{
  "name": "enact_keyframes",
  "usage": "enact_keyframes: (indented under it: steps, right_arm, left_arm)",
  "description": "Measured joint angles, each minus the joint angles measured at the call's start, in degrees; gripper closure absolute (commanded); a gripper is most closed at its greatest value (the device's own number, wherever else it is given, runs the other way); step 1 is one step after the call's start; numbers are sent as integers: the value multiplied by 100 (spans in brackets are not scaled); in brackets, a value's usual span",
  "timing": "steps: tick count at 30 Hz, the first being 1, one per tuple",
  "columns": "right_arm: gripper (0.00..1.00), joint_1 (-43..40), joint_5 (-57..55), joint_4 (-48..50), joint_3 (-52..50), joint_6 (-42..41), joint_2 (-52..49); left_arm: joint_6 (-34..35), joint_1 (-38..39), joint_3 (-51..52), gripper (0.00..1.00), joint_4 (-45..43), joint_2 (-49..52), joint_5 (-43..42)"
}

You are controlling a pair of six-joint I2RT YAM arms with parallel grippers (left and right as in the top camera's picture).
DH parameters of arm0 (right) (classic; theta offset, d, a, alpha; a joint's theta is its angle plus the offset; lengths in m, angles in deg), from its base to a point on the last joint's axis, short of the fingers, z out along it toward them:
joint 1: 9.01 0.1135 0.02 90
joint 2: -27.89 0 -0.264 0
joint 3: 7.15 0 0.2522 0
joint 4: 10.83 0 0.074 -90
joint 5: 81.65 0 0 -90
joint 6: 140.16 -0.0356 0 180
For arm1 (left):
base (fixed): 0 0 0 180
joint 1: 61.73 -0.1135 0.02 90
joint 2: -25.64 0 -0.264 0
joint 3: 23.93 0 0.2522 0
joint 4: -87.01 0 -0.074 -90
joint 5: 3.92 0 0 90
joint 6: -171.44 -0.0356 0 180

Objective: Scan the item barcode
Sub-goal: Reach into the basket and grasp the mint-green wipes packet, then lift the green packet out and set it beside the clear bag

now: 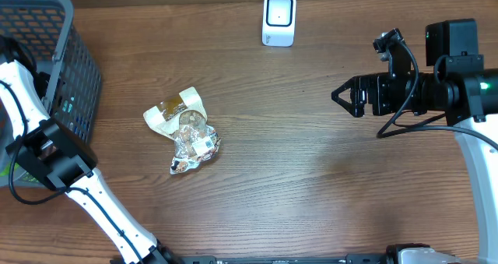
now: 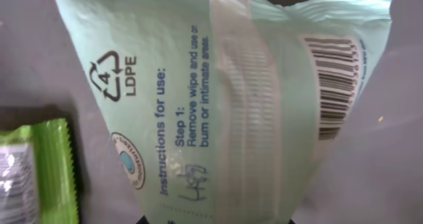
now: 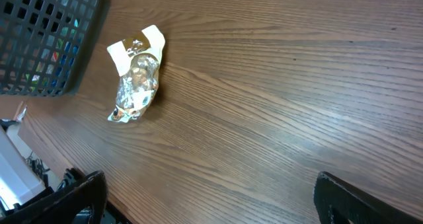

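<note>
Left hand (image 2: 221,219) closed on narrow lower end of pale green wipes packet (image 2: 218,98), apparently inside basket (image 1: 74,69) at left of bench (image 1: 311,186). Grip at end leaves barcode (image 2: 334,85) uncovered; it faces wrist camera, so likely needs turning toward scanner (image 1: 278,19) at far edge. Right hand (image 1: 346,96) spread open, empty, hovering at right, probably parked clear. Foil wrapper (image 1: 187,132) lies mid-bench

Soft, even light across the table (image 1: 311,178), faint sheen, barely any shadows. Up close the pouch (image 2: 231,105) reads fairly sharp, slight gloss on its seam.
</note>
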Motion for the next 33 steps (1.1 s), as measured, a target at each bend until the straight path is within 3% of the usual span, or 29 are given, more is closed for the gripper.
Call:
enact_keyframes:
  steps: [11, 21, 28, 33]
  right_arm:
    - [0, 0, 0, 4, 0, 2, 0]
    - [0, 0, 2, 48, 0, 2, 0]
    - [0, 0, 0, 50, 0, 2, 0]
    - [0, 0, -9, 42, 0, 2, 0]
  left_arm:
    - [-164, 107, -1434, 96, 1296, -149, -376]
    - [-577, 562, -1980, 96, 1757, -3010, -505]
    - [-1224, 1867, -1926, 96, 1989, -3936, -807]
    - [-1510, 3152, -743, 96, 1998, -3742, -935]
